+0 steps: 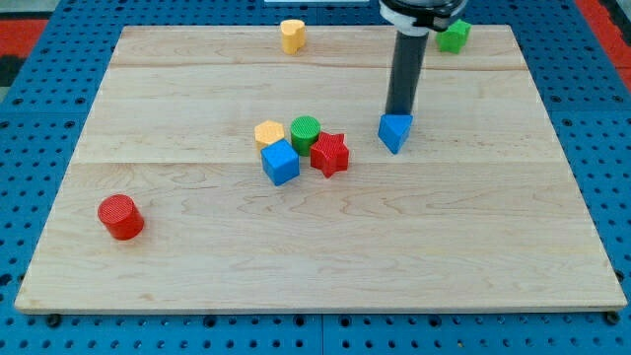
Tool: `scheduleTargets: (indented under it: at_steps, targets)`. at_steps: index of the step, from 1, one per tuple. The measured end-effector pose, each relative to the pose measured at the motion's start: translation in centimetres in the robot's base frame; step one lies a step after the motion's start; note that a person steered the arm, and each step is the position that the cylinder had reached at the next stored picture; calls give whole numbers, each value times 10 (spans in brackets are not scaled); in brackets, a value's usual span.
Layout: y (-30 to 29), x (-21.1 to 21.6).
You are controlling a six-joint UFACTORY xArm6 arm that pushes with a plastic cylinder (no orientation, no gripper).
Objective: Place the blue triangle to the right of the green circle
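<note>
The blue triangle (395,131) lies right of the board's centre. My tip (399,113) touches the triangle's top edge from the view's top side. The green circle (306,130) sits to the left of the triangle, in a cluster with a yellow block (269,133), a blue cube (280,162) and a red star (330,154). The red star lies between the green circle and the blue triangle, slightly lower in the view.
A red cylinder (120,217) stands at the lower left. A yellow block (292,35) lies at the board's top edge, a green block (454,36) at the top right. The wooden board (315,266) rests on a blue pegboard.
</note>
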State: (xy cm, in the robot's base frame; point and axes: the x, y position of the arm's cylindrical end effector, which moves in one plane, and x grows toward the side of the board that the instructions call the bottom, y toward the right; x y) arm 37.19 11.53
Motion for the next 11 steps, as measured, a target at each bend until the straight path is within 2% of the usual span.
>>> scheduleTargets:
  at_steps: [1, 2, 3, 5, 7, 8, 10, 11]
  targets:
    - [52, 1]
    - [53, 23]
    - [14, 35]
    - [-45, 22]
    - [-81, 28]
    - [-55, 21]
    - [116, -97]
    - [186, -123]
